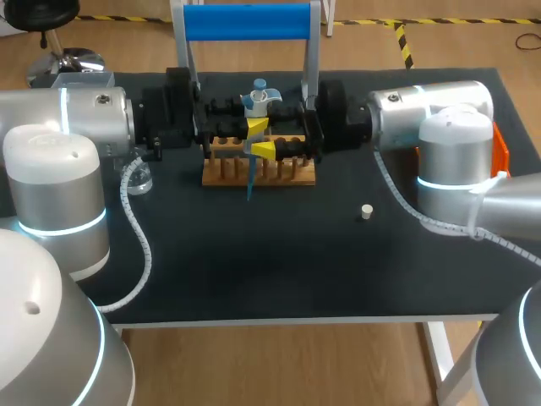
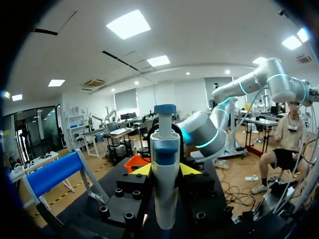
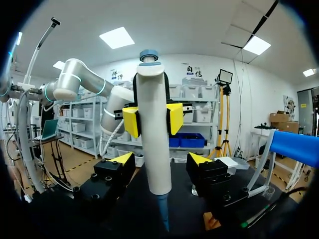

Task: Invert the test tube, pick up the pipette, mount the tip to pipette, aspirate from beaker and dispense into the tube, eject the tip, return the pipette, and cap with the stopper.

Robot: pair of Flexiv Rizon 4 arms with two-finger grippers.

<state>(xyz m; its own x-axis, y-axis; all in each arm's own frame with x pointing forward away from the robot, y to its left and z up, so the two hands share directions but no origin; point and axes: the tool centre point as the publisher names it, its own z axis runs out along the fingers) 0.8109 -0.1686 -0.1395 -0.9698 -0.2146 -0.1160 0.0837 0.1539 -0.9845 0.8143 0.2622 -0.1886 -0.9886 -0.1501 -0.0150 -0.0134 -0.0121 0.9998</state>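
Note:
The white pipette (image 1: 257,101) with a blue top hangs upright over the wooden rack (image 1: 221,175), a blue tip (image 1: 249,184) mounted on its lower end. My left gripper (image 1: 256,127) is shut on the pipette body; in the left wrist view the pipette (image 2: 165,164) stands between my left gripper (image 2: 165,170)'s yellow tips. My right gripper (image 1: 265,150) faces it from the other side, slightly lower. In the right wrist view the pipette (image 3: 153,129) stands between my right gripper (image 3: 160,160)'s fingers, which are open and apart from it. The blue tip (image 3: 163,215) points down.
A small white stopper (image 1: 366,211) lies on the black table to the right of the rack. A glass beaker (image 1: 140,178) stands at the left by my left arm. A stand with a blue bar (image 1: 245,21) rises behind the rack, and an orange box (image 1: 500,150) sits behind my right arm.

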